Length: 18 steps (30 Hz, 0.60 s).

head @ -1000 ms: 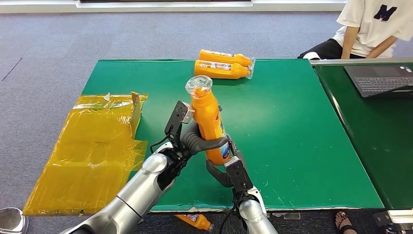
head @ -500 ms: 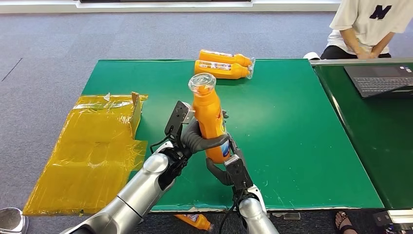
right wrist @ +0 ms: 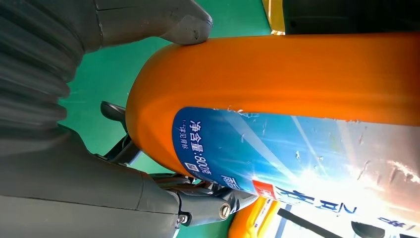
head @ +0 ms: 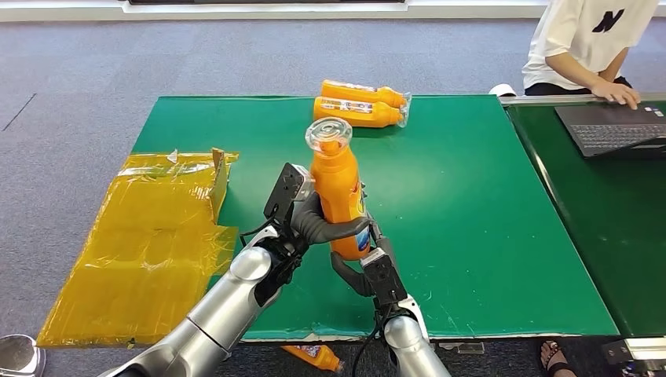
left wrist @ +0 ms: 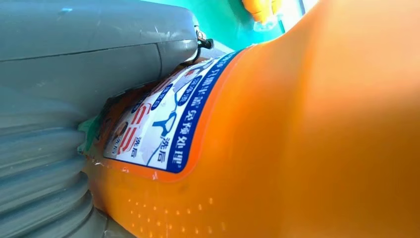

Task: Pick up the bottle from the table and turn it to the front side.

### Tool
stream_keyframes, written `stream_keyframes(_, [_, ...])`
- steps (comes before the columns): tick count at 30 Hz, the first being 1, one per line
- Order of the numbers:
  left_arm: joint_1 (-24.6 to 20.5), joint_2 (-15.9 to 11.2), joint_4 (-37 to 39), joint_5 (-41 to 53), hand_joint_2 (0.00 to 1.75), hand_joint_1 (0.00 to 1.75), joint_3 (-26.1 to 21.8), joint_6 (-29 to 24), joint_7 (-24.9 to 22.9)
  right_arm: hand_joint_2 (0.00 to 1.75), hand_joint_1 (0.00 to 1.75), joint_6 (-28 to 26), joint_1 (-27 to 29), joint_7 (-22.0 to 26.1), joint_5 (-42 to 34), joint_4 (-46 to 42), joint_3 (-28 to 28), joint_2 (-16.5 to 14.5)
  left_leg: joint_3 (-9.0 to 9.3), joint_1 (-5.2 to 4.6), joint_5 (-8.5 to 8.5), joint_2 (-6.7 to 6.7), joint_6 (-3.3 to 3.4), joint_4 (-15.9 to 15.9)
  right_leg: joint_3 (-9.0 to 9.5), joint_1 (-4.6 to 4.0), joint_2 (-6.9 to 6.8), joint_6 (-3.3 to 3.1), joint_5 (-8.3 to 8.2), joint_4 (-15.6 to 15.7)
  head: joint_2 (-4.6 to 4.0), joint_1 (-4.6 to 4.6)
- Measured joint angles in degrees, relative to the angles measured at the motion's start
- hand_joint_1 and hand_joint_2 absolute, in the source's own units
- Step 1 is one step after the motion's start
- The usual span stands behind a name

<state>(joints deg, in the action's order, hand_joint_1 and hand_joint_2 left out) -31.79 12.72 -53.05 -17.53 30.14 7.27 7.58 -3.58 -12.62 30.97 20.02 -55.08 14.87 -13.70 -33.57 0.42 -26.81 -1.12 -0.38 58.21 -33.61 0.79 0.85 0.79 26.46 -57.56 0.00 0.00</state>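
Orange bottle [head: 338, 196] upright, clear cap on top, lifted off the green tabletop [head: 471, 204] near its front edge — left robot hand [head: 314, 224] wraps its midsection, right robot hand [head: 369, 271] grips it at the base. Blue label [right wrist: 277, 158] carries Chinese print, "800" readable beside the net-content text; contents not visible through the opaque body. Far side of tabletop: two more orange bottles [head: 361, 104] lying flat in clear wrap — yellow plastic sheet [head: 149, 243] overhangs the left edge.
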Motion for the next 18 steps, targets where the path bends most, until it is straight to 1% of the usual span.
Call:
stream_keyframes(7, [0.11, -0.03, -0.44, 1.71, 1.75, 1.75, 0.00, -0.81, 1.01, 1.75, 1.75, -0.15, 0.00, -0.17, 0.42, -0.31, 0.01, -0.01, 0.00, 0.00, 0.01, 0.00, -0.01, 0.00, 0.00, 0.00, 0.00, 0.00, 0.00, 0.00, 0.00, 0.00])
stream_keyframes(9, [0.33, -0.13, -0.86, 2.96, 1.75, 1.75, 0.00, -1.53, 1.53, 1.75, 0.87, -0.18, 0.02, -0.20, 0.66, -0.51, 0.01, -0.02, 0.00, 0.00, 0.01, 0.00, -0.01, 0.00, 0.00, 0.00, 0.01, 0.00, 0.00, 0.00, 0.00, 0.00])
stream_keyframes(11, [0.76, -0.36, -1.75, 6.35, 1.75, 1.75, 0.00, -3.42, 2.75, 1.75, 0.00, -0.20, 0.06, -0.44, 1.50, -0.85, 0.01, -0.03, -0.01, 0.00, 0.00, 0.01, -0.01, 0.00, -0.01, 0.00, 0.01, 0.00, 0.00, 0.00, 0.00, 0.00])
stream_keyframes(15, [1.03, -1.55, -4.85, 16.25, 1.75, 1.75, -0.14, -9.78, 4.91, 0.00, 0.00, 0.52, 1.08, -2.72, 4.72, -1.26, 0.01, 0.01, -0.01, 0.00, 0.00, 0.00, -0.01, -0.01, 0.02, -0.01, 0.00, 0.00, 0.00, -0.01, 0.00, -0.01])
stream_keyframes(18, [1.03, -2.92, -6.68, 21.19, 1.75, 1.75, -0.66, -12.62, 5.36, 0.00, 0.00, 1.53, 2.04, -3.46, 5.98, -1.33, 0.03, 0.07, -0.03, 0.01, 0.01, -0.01, -0.02, -0.01, 0.02, -0.01, 0.00, 0.00, 0.00, -0.02, 0.00, -0.01])
